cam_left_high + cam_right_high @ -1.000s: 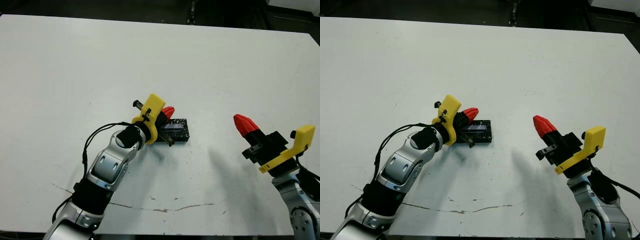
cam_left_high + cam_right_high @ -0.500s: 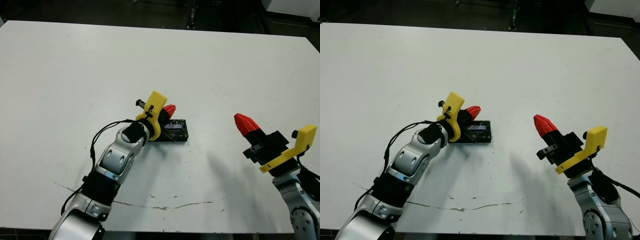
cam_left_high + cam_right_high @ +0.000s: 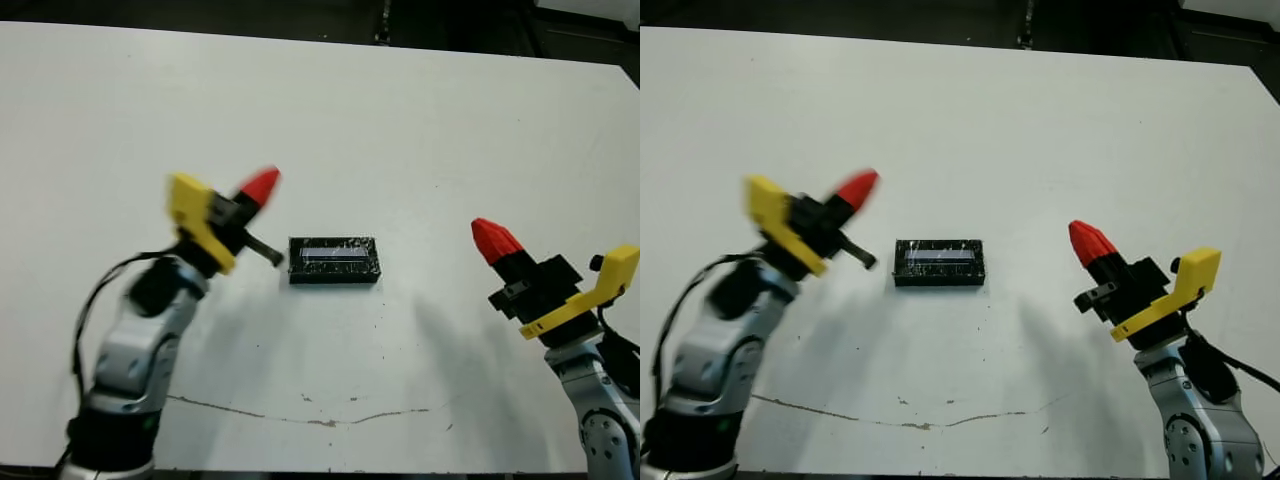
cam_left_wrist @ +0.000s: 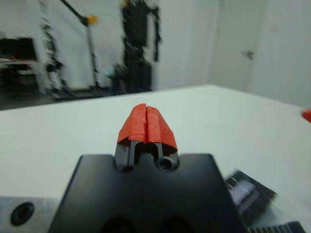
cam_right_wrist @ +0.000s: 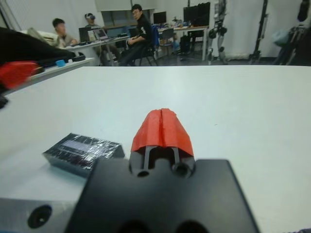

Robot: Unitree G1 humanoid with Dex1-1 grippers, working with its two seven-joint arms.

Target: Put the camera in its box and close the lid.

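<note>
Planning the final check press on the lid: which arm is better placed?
Left, probably. The left gripper hangs shut just beside the lid; the right gripper, also shut, is farther off across bare table.

White table [image 3: 420, 120], seated people [image 5: 141, 29] beyond

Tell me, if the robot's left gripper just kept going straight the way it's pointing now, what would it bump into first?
Probably nothing on the table. The left gripper, fingers shut, points up and past the closed black lid, which lies lower, to its side. Its wrist view shows only bare table ahead, though depth is uncertain.
</note>
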